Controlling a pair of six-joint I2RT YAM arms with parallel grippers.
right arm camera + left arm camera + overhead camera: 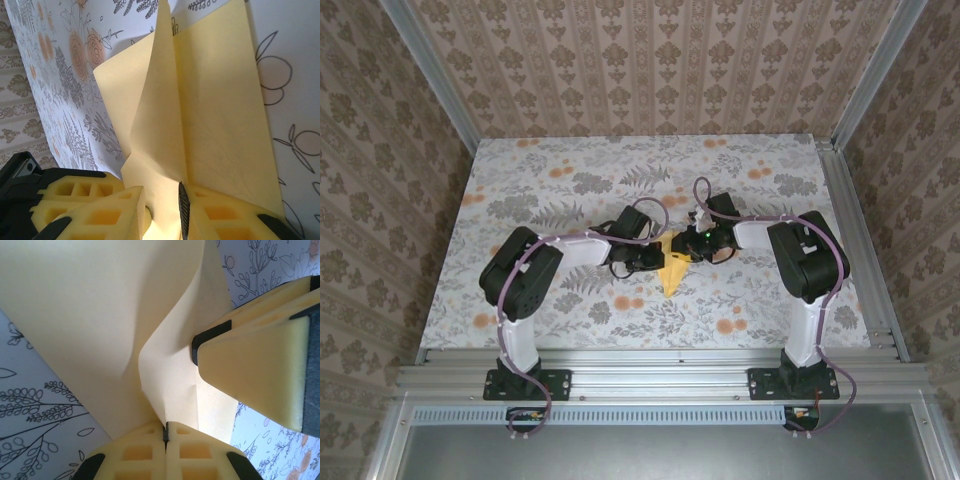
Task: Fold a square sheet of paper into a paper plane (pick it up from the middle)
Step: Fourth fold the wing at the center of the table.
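Observation:
The pale-yellow sheet of paper point(672, 270) is partly folded, with raised flaps and a centre crease, and is held just above the middle of the table. My left gripper point(658, 262) comes in from the left and is shut on the lower fold of the paper point(100, 315), its fingers point(166, 432) pressed together. My right gripper point(692, 250) meets it from the right. Its jaws point(164, 212) stand a little apart with a fold of the paper point(220, 115) running between them, lying against the right pad point(183, 210). One right finger point(250, 370) shows beside the sheet.
The floral tablecloth point(570, 190) stretches out on all sides of the paper. Patterned walls with metal posts point(430, 70) enclose the back and sides. An aluminium rail point(650, 360) runs along the near edge by the arm bases.

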